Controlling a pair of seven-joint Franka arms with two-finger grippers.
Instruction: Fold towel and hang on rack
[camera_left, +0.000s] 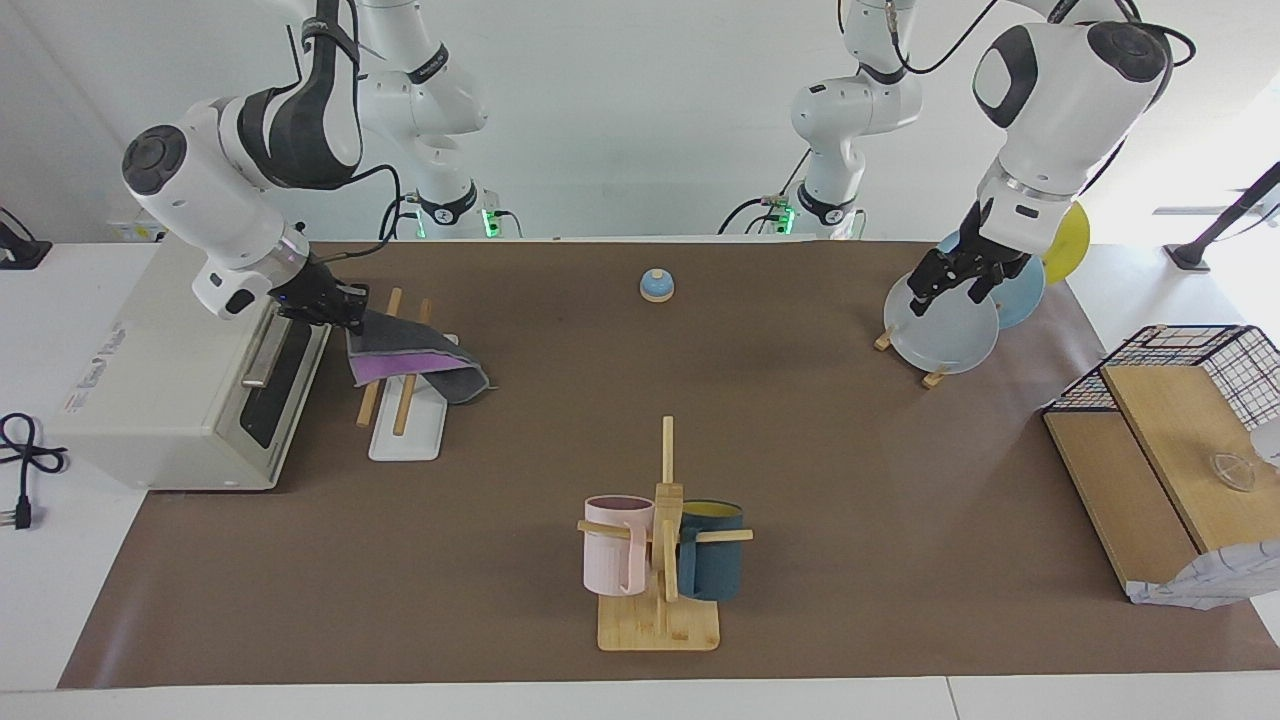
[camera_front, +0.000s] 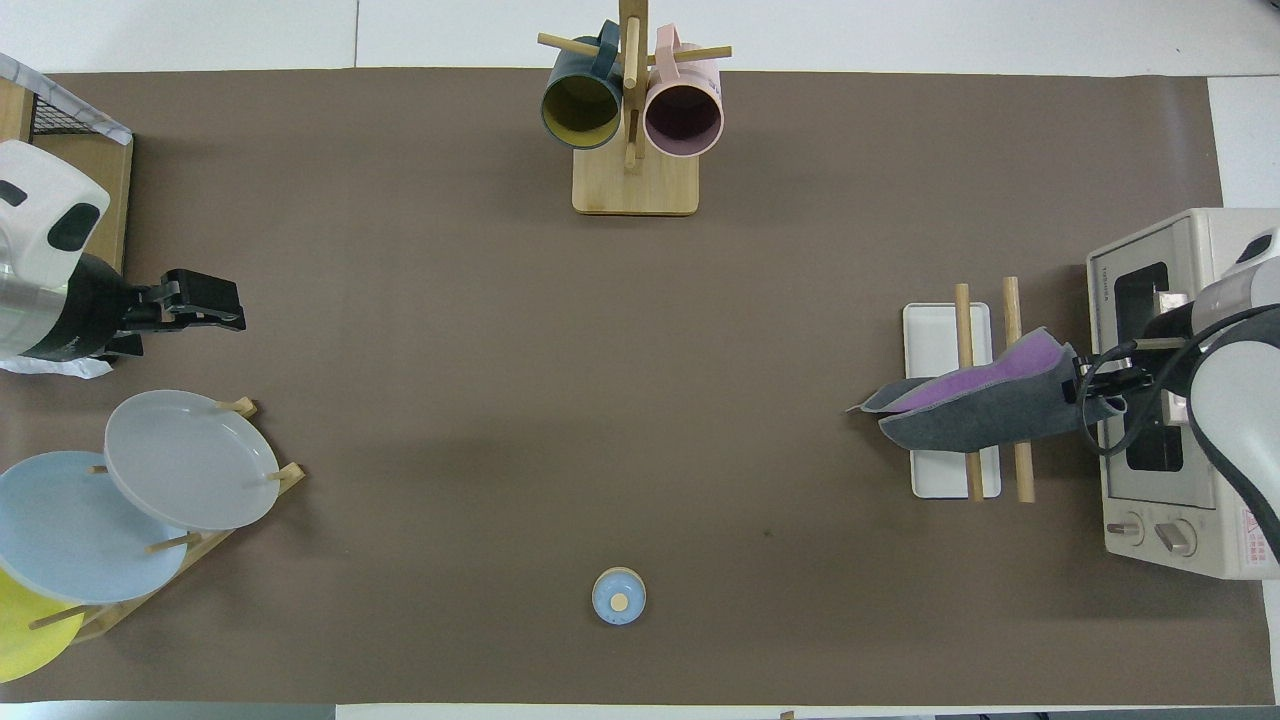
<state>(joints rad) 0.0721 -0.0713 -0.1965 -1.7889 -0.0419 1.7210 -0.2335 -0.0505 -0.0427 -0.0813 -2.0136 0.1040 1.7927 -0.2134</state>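
I see the toaster oven (camera_front: 1165, 400) with its door shut at the right arm's end of the counter (camera_left: 850, 450). Just beside it stands the rack (camera_front: 945, 470); the folded towel (camera_front: 985, 405) is draped across both rods. My right tool (camera_left: 345, 300) is pinching the towel's end over the oven-side rod. My left tool (camera_left: 955, 275), spread wide and holding nothing, hangs over the plate stand (camera_left: 940, 320). The counter's middle is open.
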